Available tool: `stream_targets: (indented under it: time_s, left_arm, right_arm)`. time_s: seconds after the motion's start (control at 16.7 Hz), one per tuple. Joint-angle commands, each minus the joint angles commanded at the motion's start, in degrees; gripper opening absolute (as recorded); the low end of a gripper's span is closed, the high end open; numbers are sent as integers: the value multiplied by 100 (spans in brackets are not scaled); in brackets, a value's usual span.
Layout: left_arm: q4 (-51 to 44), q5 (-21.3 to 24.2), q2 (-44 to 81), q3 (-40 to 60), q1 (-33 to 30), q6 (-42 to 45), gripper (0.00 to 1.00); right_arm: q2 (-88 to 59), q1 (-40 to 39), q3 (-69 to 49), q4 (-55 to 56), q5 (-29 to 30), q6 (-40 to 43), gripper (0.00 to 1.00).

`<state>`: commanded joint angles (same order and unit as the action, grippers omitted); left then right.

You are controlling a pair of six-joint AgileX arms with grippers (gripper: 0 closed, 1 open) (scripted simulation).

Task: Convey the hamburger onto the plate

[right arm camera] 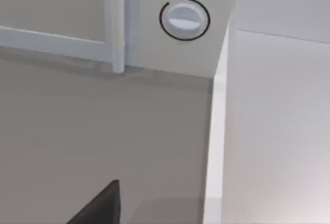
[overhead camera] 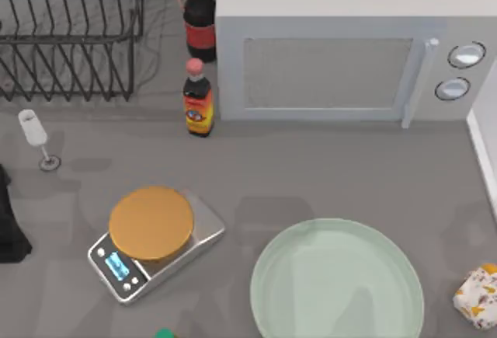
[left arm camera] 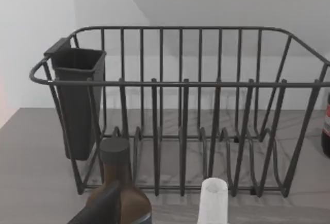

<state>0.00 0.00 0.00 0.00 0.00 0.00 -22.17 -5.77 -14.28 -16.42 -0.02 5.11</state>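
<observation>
Table's left edge: my left arm (overhead camera: 9,221) sits parked as a dark mass. I cannot tell how its jaws stand. Its wrist view looks at the wire dish rack (left arm camera: 180,110) in the far left corner, with a brown bottle (left arm camera: 119,193) and a small white glass (left arm camera: 214,201) close in front.

Left of centre, near edge: silver scale (overhead camera: 167,256) with its orange disc (overhead camera: 151,222). Not my target.

Back centre: two dark bottles (overhead camera: 198,99), then the microwave (overhead camera: 342,43).

Right of centre, near edge: the plate (overhead camera: 337,282), bare.

Near right corner: the hamburger (overhead camera: 479,294), just beside the plate and apart from its rim, partly cut off at the table's right edge.

My right arm's wrist view faces the microwave dial (right arm camera: 184,19). A dark edge shows low in that view, and I cannot tell the state of those jaws.

Judgement: the wrapped burger should be light and soft, its paper possibly slick. I'd grip across its middle, gently, to avoid crushing it.
</observation>
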Motion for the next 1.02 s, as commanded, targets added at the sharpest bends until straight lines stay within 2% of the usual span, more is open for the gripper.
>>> stream_targets:
  time_s: [0.54, 0.78, 1.02]
  left_arm:
    - [0, 0, 0, 0, 0, 0, 100]
    - [0, 0, 0, 0, 0, 0, 100]
    - [0, 0, 0, 0, 0, 0, 100]
  right_arm:
    - [-4507, -967, -2354, -2931, -10, 840, 100]
    - [-5670, -1238, -3089, -3695, 10, 1087, 100]
    - [-5992, -1319, -3321, -3914, 23, 1160, 100]
